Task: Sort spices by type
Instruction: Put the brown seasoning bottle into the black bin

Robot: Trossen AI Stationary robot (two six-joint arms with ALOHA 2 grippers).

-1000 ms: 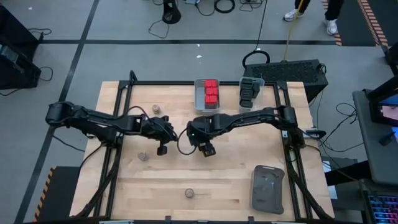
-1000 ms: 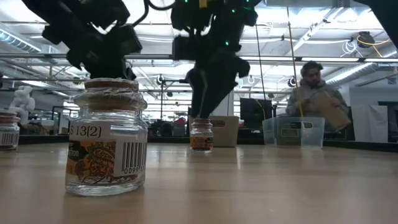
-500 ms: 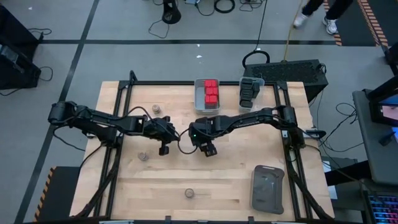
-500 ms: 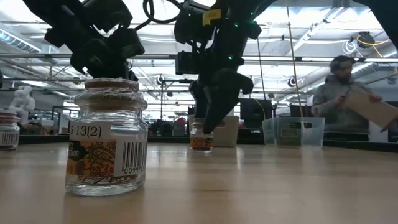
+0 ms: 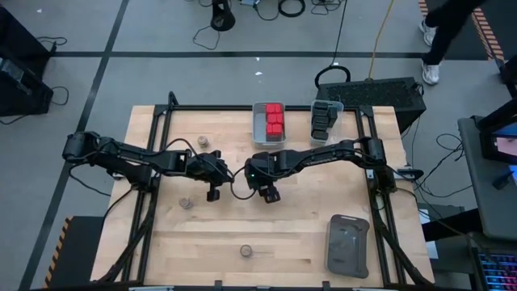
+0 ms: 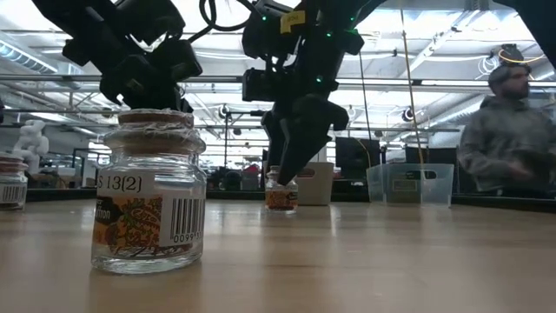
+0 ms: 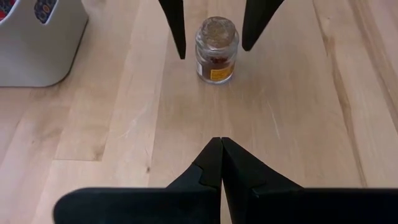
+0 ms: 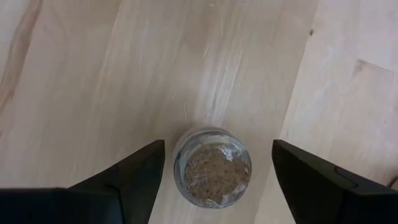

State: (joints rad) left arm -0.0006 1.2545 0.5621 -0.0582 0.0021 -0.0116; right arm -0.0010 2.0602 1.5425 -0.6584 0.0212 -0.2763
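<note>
Table (image 5: pixel 299 242): pale butcher-block wood, visible grain, framed by black rails.

Spice jars: round clear glass, tan-brown cork-like tops, printed labels. 1 jar (image 8: pixel 212 167) stands upright mid-table between the spread fingers of the right gripper (image 5: pixel 270 194), apart from both; its top is rough and granular, sealed under glossy film. The same jar shows in the left wrist view (image 7: pixel 216 50), flanked by the right gripper's 2 dark tapered fingers (image 7: pixel 175 25). 3 more jars stand apart on the wood: 1 near the far left (image 5: pixel 203 141), 1 left of centre (image 5: pixel 186 203), 1 at the near edge (image 5: pixel 245 251). In the low view the near-edge jar (image 6: pixel 152 191) looms largest, with a barcode label and shrink-wrapped cork.

Red-capped blocky containers (image 5: pixel 274 120): packed in rows inside a grey bin (image 5: pixel 258 129) at the far edge.

Dark black containers (image 5: pixel 322 121): stacked in a clear bin (image 5: pixel 339 107) just right of the grey one.

Tray (image 5: pixel 348 245): flat, dark grey, rounded corners, near right corner.

Right gripper: released, jaws wide, straddling the mid-table jar.

Left gripper (image 5: pixel 212 193): clenched, matte black fingers (image 7: pixel 219 163) pressed tip to tip, grasping nothing, just left of the right gripper.

Beyond the table: a person (image 6: pixel 512 139) stands in the room.
</note>
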